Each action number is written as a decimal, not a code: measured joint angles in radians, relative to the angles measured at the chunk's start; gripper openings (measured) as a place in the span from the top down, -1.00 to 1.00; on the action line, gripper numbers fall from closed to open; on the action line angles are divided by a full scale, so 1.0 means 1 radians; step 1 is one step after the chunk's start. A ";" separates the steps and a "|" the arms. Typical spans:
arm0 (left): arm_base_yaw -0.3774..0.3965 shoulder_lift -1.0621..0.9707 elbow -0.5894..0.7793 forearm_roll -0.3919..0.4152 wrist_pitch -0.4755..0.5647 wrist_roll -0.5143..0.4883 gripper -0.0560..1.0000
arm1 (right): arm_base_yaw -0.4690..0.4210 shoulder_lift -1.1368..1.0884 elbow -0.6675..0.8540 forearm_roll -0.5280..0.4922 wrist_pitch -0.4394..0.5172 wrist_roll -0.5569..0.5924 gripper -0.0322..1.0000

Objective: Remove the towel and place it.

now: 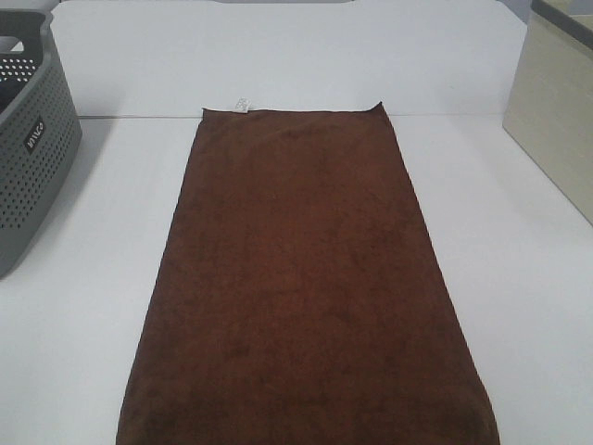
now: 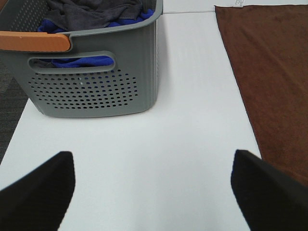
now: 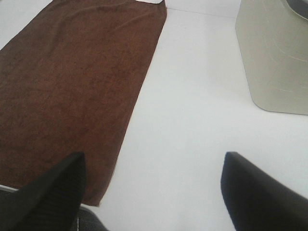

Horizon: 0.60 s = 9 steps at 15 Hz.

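The dark brown towel (image 1: 306, 278) lies spread flat and lengthwise down the middle of the white counter (image 1: 519, 278), its small white tag (image 1: 243, 103) at the far short edge.

High frontal overview of the table (image 1: 519, 278); both wrist views low, sharing the towel (image 1: 306, 297).

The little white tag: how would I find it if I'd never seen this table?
Start at the white table and the big dark brown towel lying flat along its middle. Follow the towel to its far short edge; the white tag sticks out there, toward the grey basket, the only pale spot on the brown cloth.
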 joint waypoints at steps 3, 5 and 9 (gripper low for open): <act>0.000 0.000 0.000 0.000 -0.001 -0.002 -0.64 | -0.086 0.000 0.000 0.001 0.000 0.000 -0.51; -0.005 0.000 0.000 0.000 -0.001 -0.002 -0.64 | -0.133 0.000 0.000 0.001 0.000 0.000 -0.51; -0.016 0.000 0.000 0.000 -0.001 -0.002 -0.64 | -0.143 0.000 0.000 0.005 0.000 0.000 -0.51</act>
